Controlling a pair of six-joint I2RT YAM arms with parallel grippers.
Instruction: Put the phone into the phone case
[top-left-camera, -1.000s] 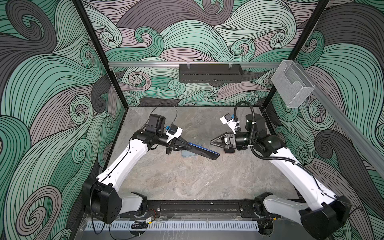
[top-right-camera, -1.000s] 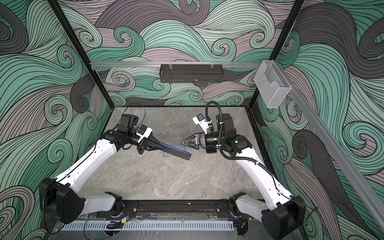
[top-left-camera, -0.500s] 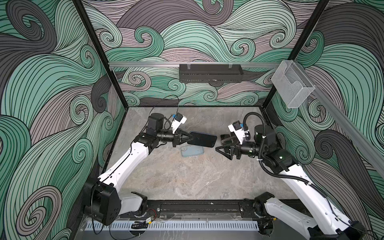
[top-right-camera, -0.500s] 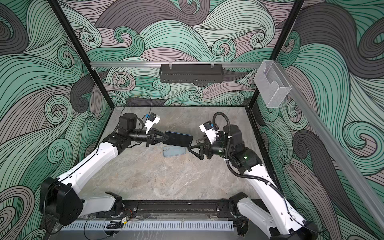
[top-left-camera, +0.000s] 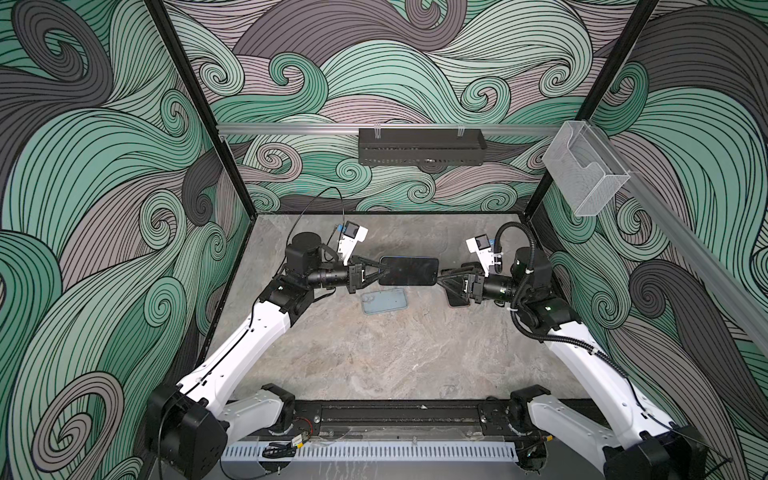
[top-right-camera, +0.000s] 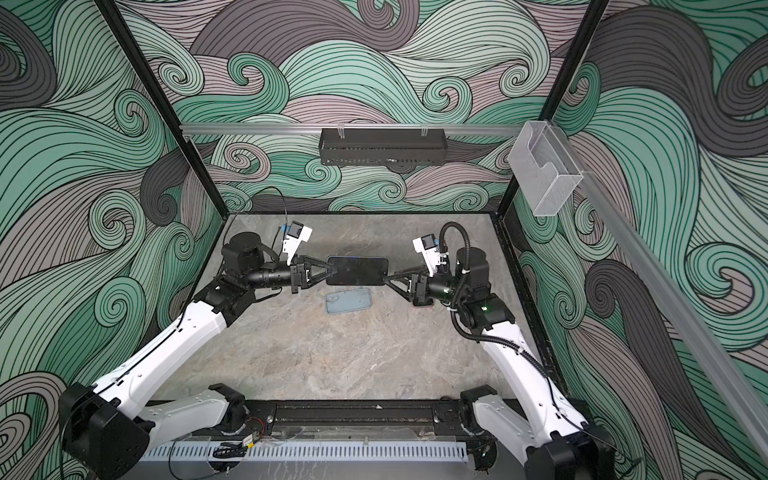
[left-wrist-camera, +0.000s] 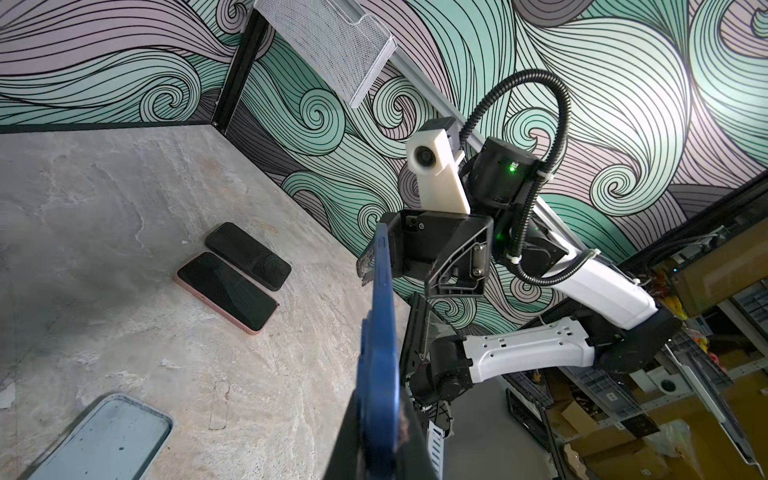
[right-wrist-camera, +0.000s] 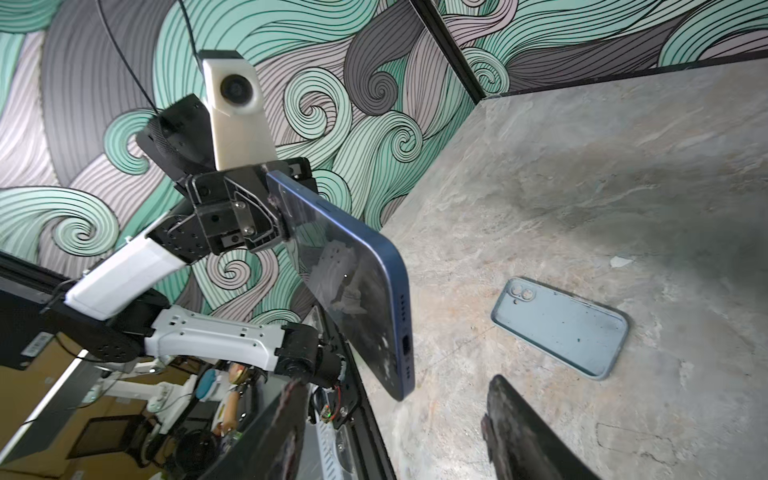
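Phone: the blue phone (top-left-camera: 409, 271) hangs level in the air, screen up, over the back half of the bench (top-left-camera: 374, 357), midway between its side edges. It is not in the case.
Case: the case (top-left-camera: 384, 301) lies flat on the bench right under the phone, a little nearer the front edge and well apart from it in height.
Left gripper: the left gripper (top-left-camera: 380, 272) is clamped tight on one short end of the phone.
Right gripper: the right gripper (top-left-camera: 439, 279) has its fingers partly spread to either side of the free short end. In the right wrist view I see gaps, so there is no grip.
Just changed: a second ago the phone slanted down toward the bench. Now it is raised and levelled. The right gripper backed off, came in again, and its fingers have narrowed.
Meaning: I'd guess a handover or a two-ended hold before lining up with the case. Nothing is seated.
Surfaces: the phone has glossy, smudged dark glass and a matte blue rim with rounded corners, and there are port holes at the free end. The case is pale blue-grey and soft-looking, with a raised lip, a corner camera cut-out and dirt specks. The bench is dull, mottled grey stone.
Nearby: a black phone (left-wrist-camera: 249, 255) and a pink phone (left-wrist-camera: 226, 291) lie side by side toward the right edge.
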